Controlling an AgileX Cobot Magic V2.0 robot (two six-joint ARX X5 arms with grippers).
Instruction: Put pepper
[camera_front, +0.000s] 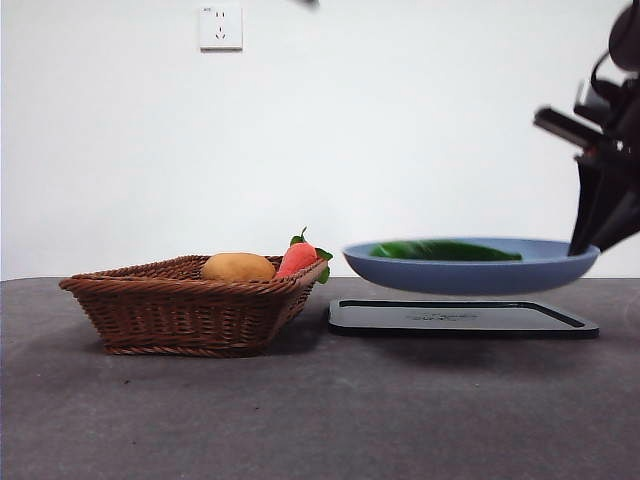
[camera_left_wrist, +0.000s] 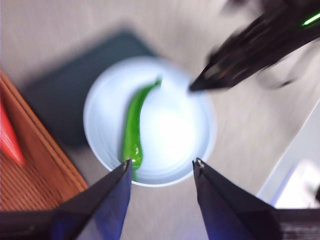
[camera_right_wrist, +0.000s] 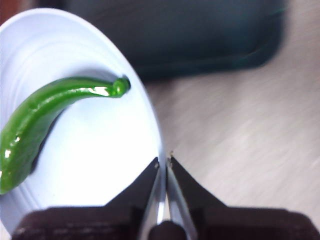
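Note:
The long glossy green pepper (camera_front: 445, 251) lies in a pale blue plate (camera_front: 470, 272). My right gripper (camera_right_wrist: 163, 162) is shut on the plate's rim and holds the plate in the air above a dark tray (camera_front: 462, 318). In the front view that arm is the dark shape at the right edge (camera_front: 592, 225). The pepper (camera_right_wrist: 45, 117) and plate (camera_right_wrist: 105, 150) fill about the left half of the right wrist view. My left gripper (camera_left_wrist: 162, 165) is open and empty, high above the plate (camera_left_wrist: 175, 130) and pepper (camera_left_wrist: 134, 127); the right arm (camera_left_wrist: 250, 50) crosses its view.
A brown wicker basket (camera_front: 190, 305) stands left of the tray, holding a rounded orange-yellow fruit (camera_front: 238, 267) and a red-orange carrot-like piece with green leaves (camera_front: 298, 257). The table is dark grey. A wall socket (camera_front: 221, 27) is on the white wall.

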